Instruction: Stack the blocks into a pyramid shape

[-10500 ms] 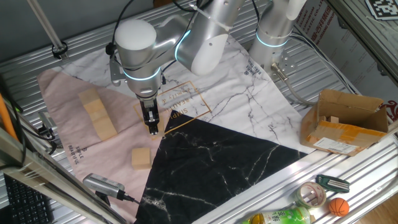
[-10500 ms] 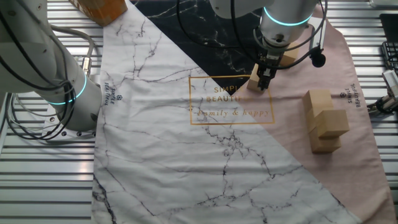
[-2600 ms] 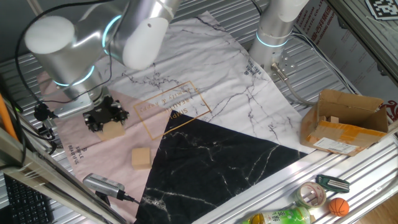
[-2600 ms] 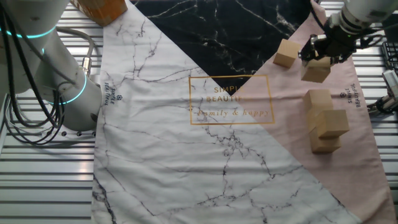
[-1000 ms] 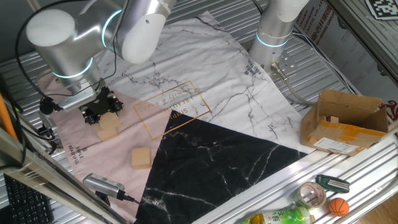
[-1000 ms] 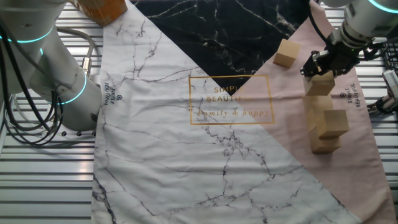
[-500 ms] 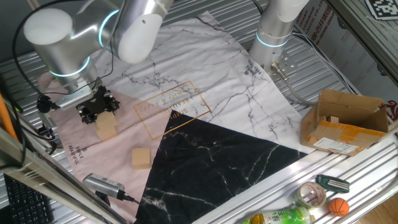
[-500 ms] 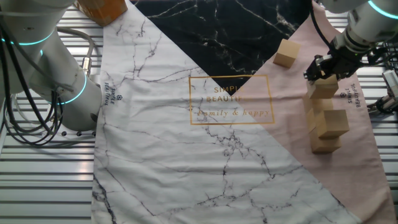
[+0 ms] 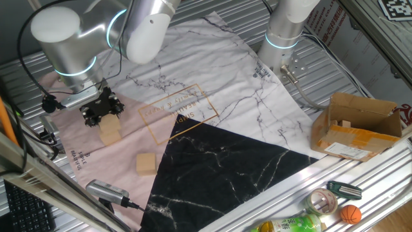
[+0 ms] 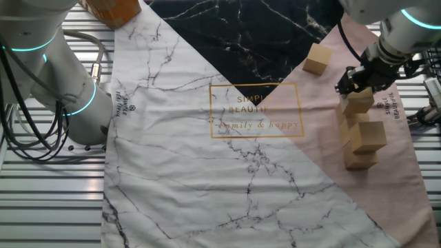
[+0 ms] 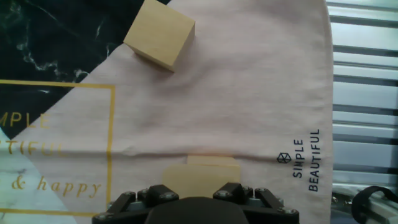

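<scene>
1. Gripper (image 10: pixel 358 84): black two-finger head, low over the block stack at the pink end of the cloth, closed on the top block; also seen at (image 9: pixel 102 111) and along the lower edge of the hand view (image 11: pixel 196 202).
2. Held block (image 10: pixel 360 102): light tan wooden cube, gripped at its upper part, resting on or just above the stack; contact cannot be told. Its top face shows directly under the gripper (image 11: pixel 200 179).
3. Block stack (image 10: pixel 362 141): tan cubes directly below the held block, one jutting sideways; exact count cannot be told.
4. Loose block (image 10: pixel 318 58): single tan cube lying flat on the pink cloth, apart from the stack, near the black marble panel (image 10: pixel 255 34).
5. Cloth (image 10: pixel 207 172): white marble, black marble and pink panels with a gold-framed print (image 10: pixel 256 110) beside the stack.
6. Cardboard box (image 9: pixel 357 125): open, brown, well apart from the stack on the metal tabletop (image 9: pixel 360 174).
7. Second robot arm (image 10: pixel 48 76): far from the stack, across the cloth.
</scene>
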